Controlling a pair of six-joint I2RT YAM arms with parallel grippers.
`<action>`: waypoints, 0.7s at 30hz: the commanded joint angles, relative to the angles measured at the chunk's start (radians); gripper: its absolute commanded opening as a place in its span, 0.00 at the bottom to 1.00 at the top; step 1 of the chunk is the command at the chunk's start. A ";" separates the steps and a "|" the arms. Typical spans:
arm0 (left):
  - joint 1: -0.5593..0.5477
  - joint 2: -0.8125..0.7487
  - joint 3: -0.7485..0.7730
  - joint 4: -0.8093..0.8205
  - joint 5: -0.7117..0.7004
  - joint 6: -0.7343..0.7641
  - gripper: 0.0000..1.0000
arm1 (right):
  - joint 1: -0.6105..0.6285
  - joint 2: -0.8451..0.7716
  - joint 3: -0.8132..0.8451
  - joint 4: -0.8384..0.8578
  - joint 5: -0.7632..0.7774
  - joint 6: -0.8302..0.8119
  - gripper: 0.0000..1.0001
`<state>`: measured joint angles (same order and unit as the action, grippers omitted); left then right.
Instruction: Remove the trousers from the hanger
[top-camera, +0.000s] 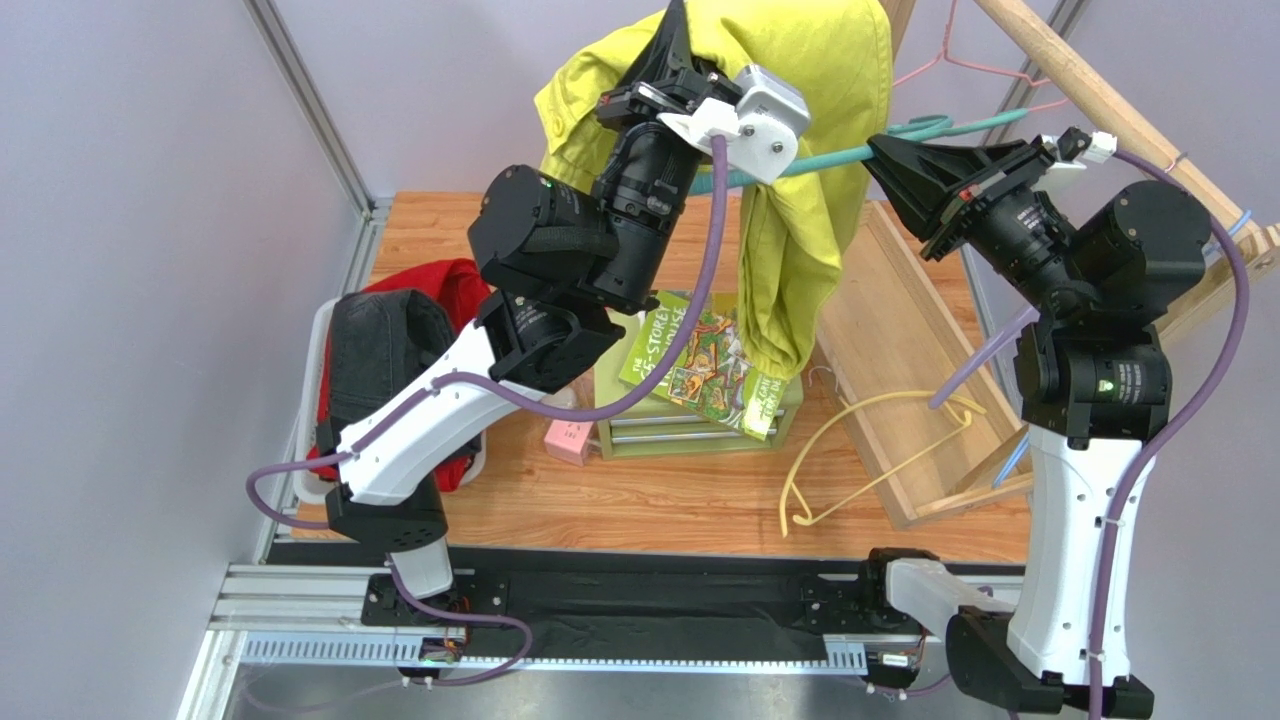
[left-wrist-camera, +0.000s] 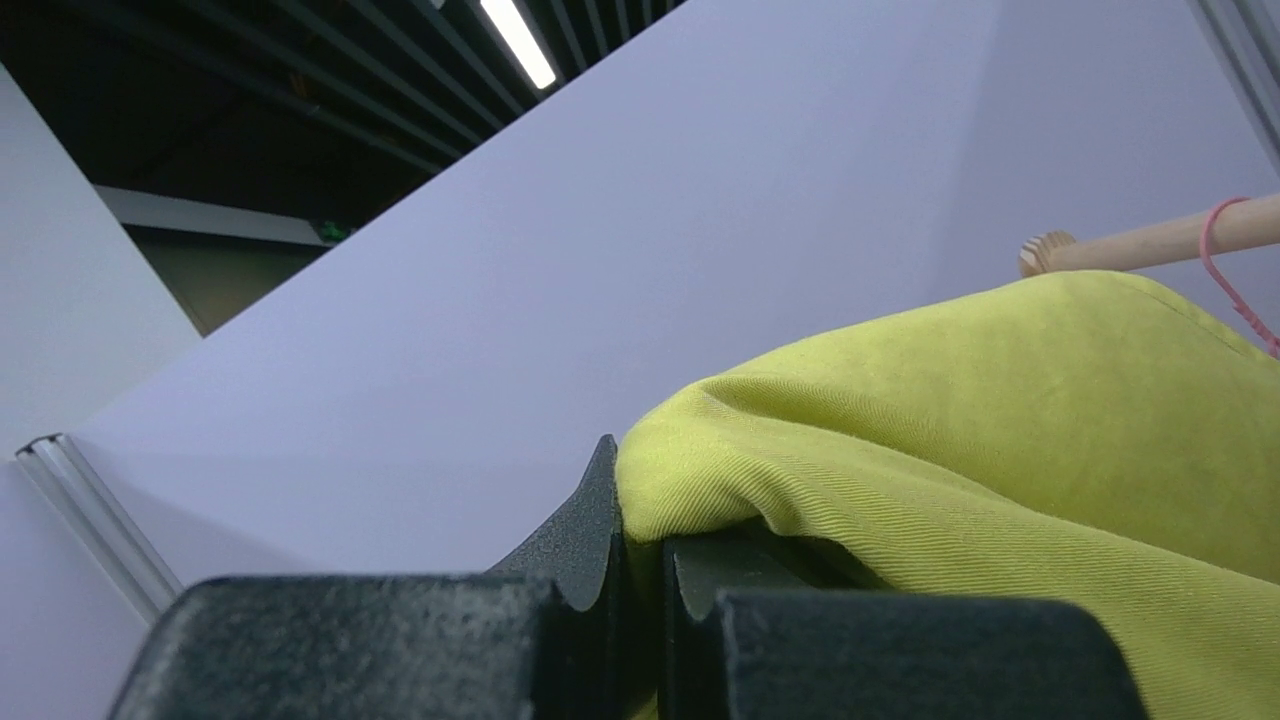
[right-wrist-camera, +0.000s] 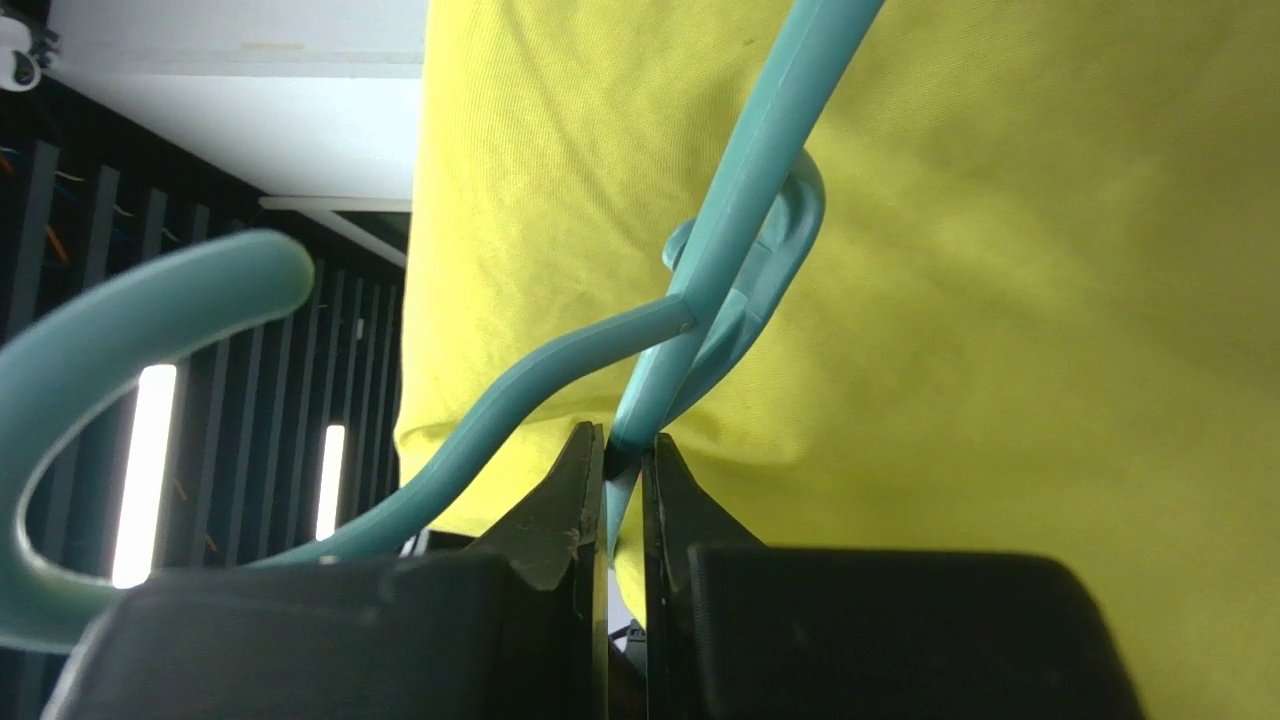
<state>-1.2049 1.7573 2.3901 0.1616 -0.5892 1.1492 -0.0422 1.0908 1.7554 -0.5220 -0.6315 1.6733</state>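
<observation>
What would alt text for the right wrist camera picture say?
The right gripper is shut on a teal hanger, whose hook curls away at the left. Yellow-green trousers fill the background behind it.

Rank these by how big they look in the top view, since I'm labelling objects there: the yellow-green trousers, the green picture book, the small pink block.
1. yellow-green trousers, though held up nearer the camera, which enlarges them
2. green picture book
3. small pink block
</observation>
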 joint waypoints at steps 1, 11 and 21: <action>-0.004 -0.068 0.147 0.334 0.092 0.115 0.00 | -0.008 0.053 0.061 -0.219 0.021 -0.170 0.00; 0.206 -0.104 0.174 0.314 0.108 0.103 0.00 | -0.002 0.136 0.128 -0.195 -0.256 -0.313 0.00; 0.340 -0.185 0.078 0.193 -0.067 0.098 0.00 | 0.001 0.142 0.166 0.013 -0.379 -0.239 0.00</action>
<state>-0.9188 1.6691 2.4886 0.3004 -0.5880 1.2453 -0.0414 1.2400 1.8580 -0.6285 -0.9207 1.4269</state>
